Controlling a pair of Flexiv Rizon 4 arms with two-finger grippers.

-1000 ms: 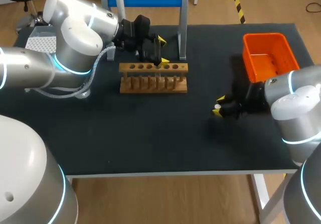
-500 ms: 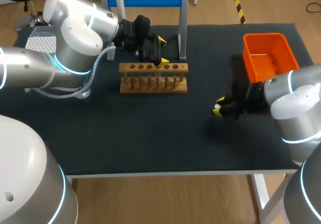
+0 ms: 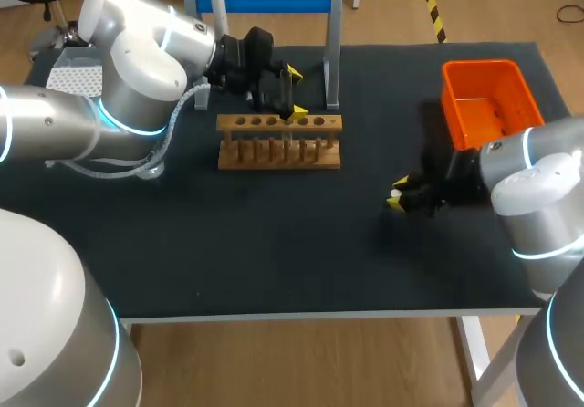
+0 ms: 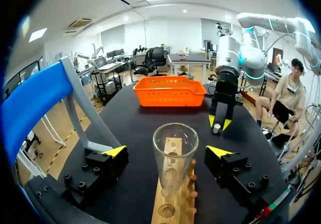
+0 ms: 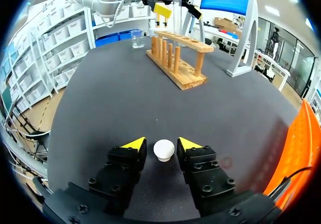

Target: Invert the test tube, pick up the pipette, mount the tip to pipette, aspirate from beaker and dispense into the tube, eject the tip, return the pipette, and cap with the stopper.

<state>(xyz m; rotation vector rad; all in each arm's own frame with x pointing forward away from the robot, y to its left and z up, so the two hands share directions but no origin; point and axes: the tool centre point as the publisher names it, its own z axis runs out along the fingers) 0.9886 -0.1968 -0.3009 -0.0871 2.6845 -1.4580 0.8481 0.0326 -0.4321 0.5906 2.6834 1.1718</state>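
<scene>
Black matte desk, broad bare stretch ahead of right tool. Small white stopper sitting within that tool, hold impossible to judge. Left tool released, apart from clear glass test tube upright in wooden peg rack. Orange plastic basket beside right tool, partly cut off.

Basket and rack cut off in wrist views; stopper tiny in head view.
</scene>
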